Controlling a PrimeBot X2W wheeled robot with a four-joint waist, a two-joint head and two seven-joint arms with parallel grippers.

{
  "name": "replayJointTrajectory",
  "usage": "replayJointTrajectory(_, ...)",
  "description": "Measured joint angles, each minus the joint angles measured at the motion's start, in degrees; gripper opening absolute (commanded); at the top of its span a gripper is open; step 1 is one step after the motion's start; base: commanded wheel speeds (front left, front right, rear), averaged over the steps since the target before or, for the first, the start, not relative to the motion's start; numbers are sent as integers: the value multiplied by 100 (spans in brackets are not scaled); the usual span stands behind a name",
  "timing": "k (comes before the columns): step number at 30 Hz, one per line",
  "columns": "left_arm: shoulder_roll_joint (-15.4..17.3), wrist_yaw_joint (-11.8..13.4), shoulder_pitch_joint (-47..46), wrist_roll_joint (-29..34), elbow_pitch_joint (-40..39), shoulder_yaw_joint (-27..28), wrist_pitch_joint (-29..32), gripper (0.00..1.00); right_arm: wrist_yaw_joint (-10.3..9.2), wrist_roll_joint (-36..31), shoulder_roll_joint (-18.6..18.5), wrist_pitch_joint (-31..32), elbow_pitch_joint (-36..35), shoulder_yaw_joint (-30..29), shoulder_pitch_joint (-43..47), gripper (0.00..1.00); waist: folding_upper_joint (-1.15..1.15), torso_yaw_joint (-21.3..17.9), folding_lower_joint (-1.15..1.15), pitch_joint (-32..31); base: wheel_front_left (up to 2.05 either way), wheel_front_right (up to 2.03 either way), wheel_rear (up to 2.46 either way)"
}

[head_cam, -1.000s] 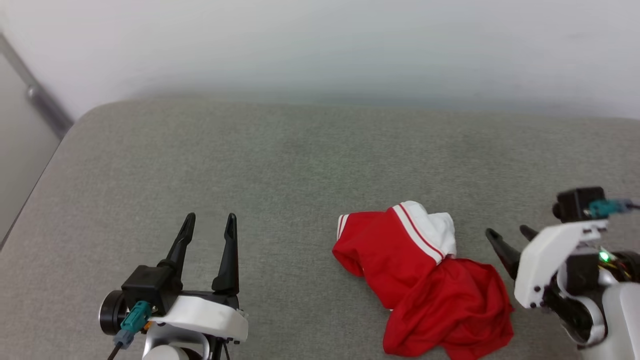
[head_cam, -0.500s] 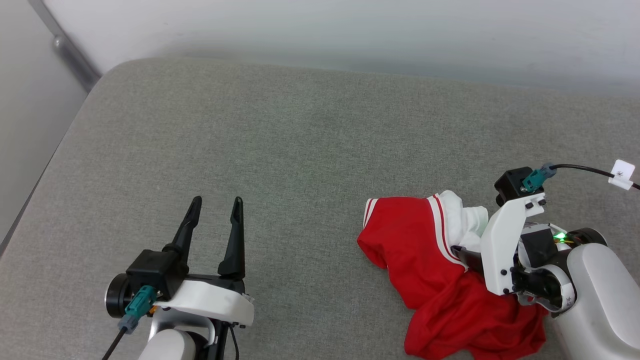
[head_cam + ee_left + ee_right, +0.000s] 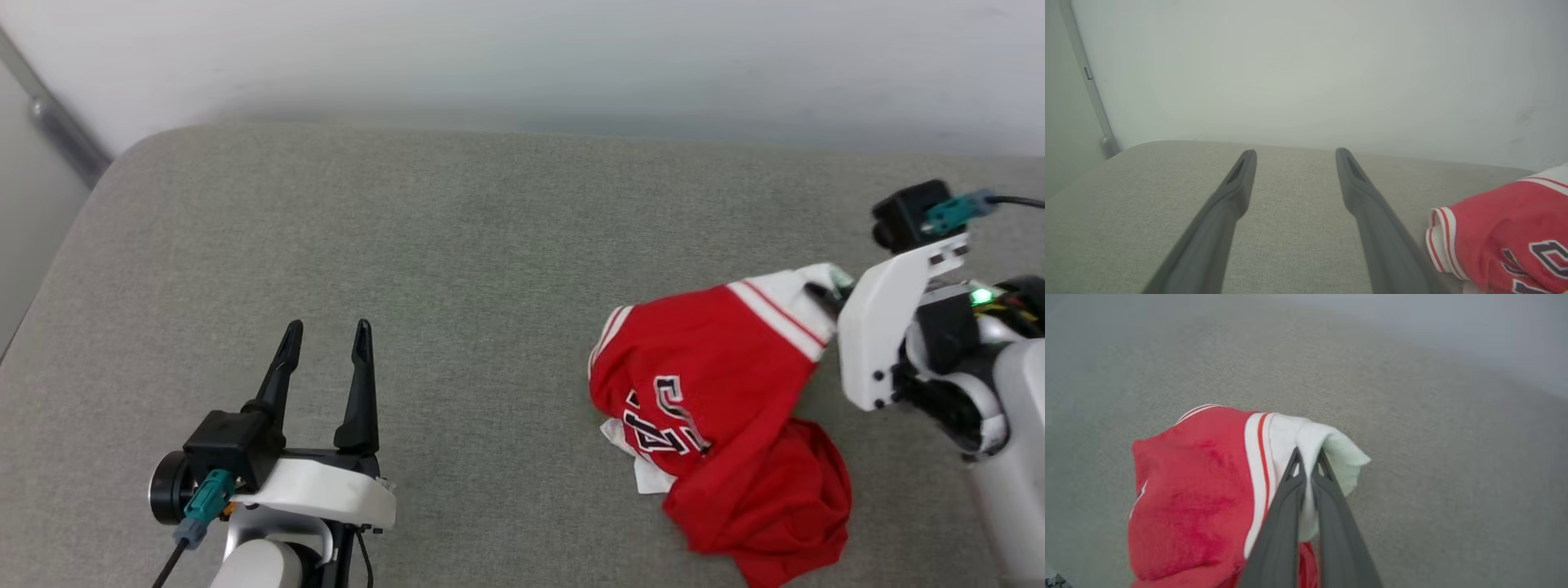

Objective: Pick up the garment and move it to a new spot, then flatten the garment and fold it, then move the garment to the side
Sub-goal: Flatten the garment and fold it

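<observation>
On the grey cushion (image 3: 408, 245), right tool (image 3: 1308, 455) clamped on white sleeve (image 3: 1290, 433) of garment (image 3: 718, 367), left tool (image 3: 325, 335) spread wide, well apart

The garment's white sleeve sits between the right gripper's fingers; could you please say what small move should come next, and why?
Probably raise the right gripper a little: it is shut on the white sleeve of the garment, yet most of the red cloth lies bunched on the cushion. The left gripper is open, apart.
</observation>
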Motion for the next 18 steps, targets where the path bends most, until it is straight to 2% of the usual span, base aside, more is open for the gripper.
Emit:
replayJointTrajectory(4,2,-4,84,3,-11,33,-5,100,0,-345,-182,-238,-381,-693,183,0,0,-209,0,-76,0,0,0)
replayJointTrajectory(7,4,18,136,2,-11,51,-7,100,0,-556,-123,-260,-613,-1317,784,0,0,-364,0,-124,0,0,0)
replayJointTrajectory(12,15,29,190,-35,-15,45,13,100,-1,-684,294,-196,-678,-2199,1918,0,0,-583,0,-145,0,0,0)
replayJointTrajectory(16,46,34,190,-46,-7,45,44,100,-1,-815,669,-339,-355,-2603,2589,0,0,-677,0,-121,0,0,0)
replayJointTrajectory(17,54,37,193,-48,0,51,55,100,-1,-846,748,-416,-257,-2632,2697,5,0,-693,0,-122,0,0,0)
replayJointTrajectory(18,60,49,199,-56,1,54,71,100,-1,-798,851,-483,-160,-2663,2755,5,0,-709,0,-125,0,0,0)
